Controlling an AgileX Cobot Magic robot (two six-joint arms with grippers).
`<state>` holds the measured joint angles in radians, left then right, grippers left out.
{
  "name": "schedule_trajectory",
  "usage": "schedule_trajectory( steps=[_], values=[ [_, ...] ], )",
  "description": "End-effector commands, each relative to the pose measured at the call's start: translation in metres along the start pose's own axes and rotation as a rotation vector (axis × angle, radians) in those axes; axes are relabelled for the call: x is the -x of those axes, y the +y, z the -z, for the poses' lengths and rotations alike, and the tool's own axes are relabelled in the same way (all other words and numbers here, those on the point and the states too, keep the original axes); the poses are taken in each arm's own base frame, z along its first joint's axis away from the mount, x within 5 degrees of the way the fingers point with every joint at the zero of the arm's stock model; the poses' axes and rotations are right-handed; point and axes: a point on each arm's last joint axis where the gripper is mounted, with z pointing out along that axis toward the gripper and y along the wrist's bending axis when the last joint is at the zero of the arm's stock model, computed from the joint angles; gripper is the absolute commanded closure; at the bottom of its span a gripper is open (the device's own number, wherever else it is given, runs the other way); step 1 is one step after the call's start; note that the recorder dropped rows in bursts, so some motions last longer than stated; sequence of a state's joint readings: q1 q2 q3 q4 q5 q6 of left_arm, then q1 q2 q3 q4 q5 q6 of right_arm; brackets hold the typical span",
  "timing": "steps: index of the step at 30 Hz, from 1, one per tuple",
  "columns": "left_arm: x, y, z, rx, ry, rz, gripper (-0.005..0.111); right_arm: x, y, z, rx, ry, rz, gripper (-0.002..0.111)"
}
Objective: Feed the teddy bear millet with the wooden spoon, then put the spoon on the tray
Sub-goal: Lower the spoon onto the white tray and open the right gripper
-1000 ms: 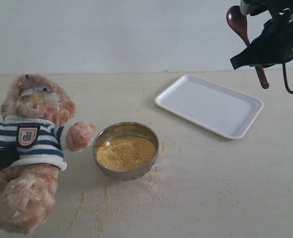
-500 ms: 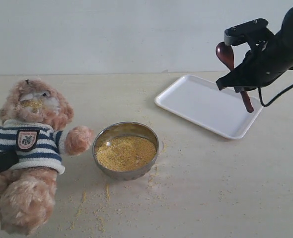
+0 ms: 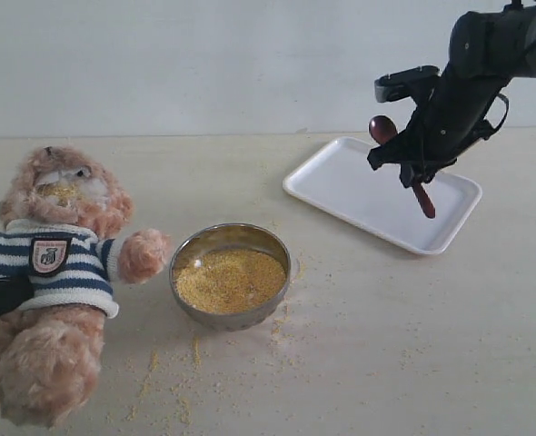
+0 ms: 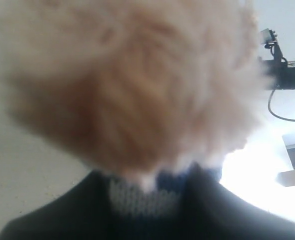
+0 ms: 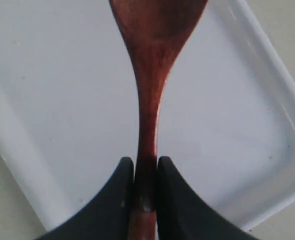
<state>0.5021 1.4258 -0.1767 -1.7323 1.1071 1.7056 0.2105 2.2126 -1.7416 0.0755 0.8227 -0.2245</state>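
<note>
The right gripper (image 3: pixel 411 168) (image 5: pixel 145 175) held the slim, dark reddish-brown wooden spoon (image 3: pixel 423 200) (image 5: pixel 150 90) over the flat white rectangular tray (image 3: pixel 359 186) (image 5: pixel 62 100) at the far right of the pale desk (image 3: pixel 386 345). Its black jaws were pinched on the thin handle. The spoon hung tilted, its small round bowl uppermost and its handle end low over the tray. Whether that end touched the tray could not be made out.

Well apart, at the desk's left edge, the fluffy light-brown teddy bear (image 3: pixel 59 236) (image 4: pixel 132 85) in a navy-and-white striped shirt was held up by the left gripper, with yellow grains on its muzzle. One paw was just beside the round, shiny metal bowl (image 3: pixel 232 229). The bowl held a heap of fine yellow millet (image 3: pixel 230 279), and more grains lay scattered on the desk around and in front of it.

In the left wrist view the left gripper (image 4: pixel 146 195) sat close against the bear, its dark jaws flanking a patch of striped knit. They were gripping the bear.
</note>
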Motion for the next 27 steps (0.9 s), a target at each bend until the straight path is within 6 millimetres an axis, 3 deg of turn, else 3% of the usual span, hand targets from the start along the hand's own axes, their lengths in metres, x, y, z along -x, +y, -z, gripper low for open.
schedule_trajectory(
  steps=[1, 5, 11, 19, 27],
  values=[
    [0.003, -0.001, -0.001, -0.026, -0.015, 0.015, 0.102, -0.006, -0.002, -0.02, 0.0, 0.047, 0.005, 0.108],
    [0.001, 0.005, -0.003, -0.021, 0.006, 0.057, 0.102, -0.01, -0.002, -0.032, 0.004, 0.069, 0.003, 0.108],
    [-0.003, 0.013, -0.007, -0.013, 0.034, 0.159, 0.102, -0.008, -0.002, -0.034, 0.001, 0.052, 0.002, 0.107],
    [-0.003, 0.012, -0.008, -0.04, 0.035, 0.171, 0.102, -0.008, -0.002, -0.034, 0.001, 0.049, 0.002, 0.082],
    [-0.003, 0.012, -0.008, -0.04, 0.035, 0.171, 0.102, -0.007, -0.002, -0.031, 0.0, 0.045, -0.002, 0.079]
  ],
)
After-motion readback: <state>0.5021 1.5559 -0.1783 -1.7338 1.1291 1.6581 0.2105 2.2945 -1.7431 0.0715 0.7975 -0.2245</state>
